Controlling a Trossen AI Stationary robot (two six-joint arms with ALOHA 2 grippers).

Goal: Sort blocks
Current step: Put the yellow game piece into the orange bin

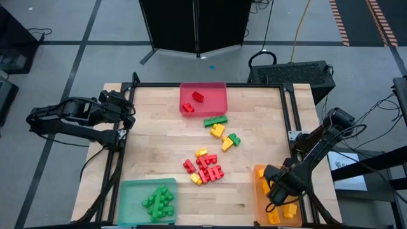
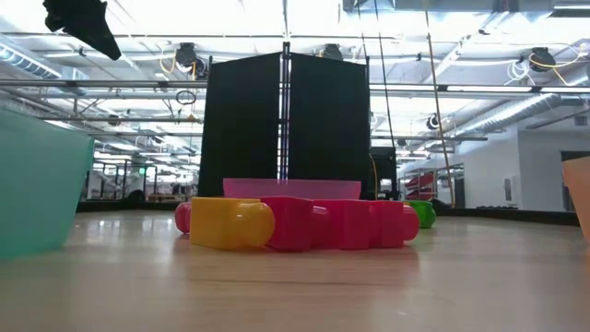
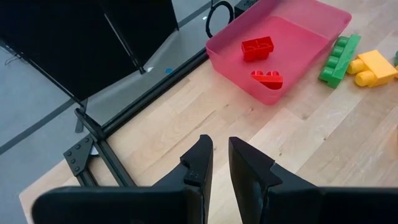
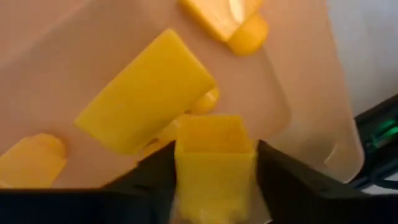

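My right gripper [image 1: 278, 194] points down over the orange tray [image 1: 259, 173] at the table's near right corner and is letting go of a yellow block [image 4: 214, 158]. Below it, other yellow blocks [image 4: 146, 90] lie on the tray's floor. Loose red, yellow and green blocks [image 1: 205, 170] lie in the middle of the table, and more [image 1: 218, 127] toward the far side. My left gripper [image 3: 221, 168] waits above the table's far left corner with its fingers almost together and nothing between them. My right gripper has the yellow block between its two fingers, one dark finger [image 4: 152, 177] at each of two opposite sides [image 4: 183, 165]. The fingers come from above, pointing down. The block is clear of the tray's floor, its hollow end toward the camera.
A red tray [image 1: 219, 89] with two red blocks stands at the far middle. A green tray [image 1: 130, 191] with several green blocks stands at the near left. A black metal frame [image 1: 289, 114] runs along the table's edges.
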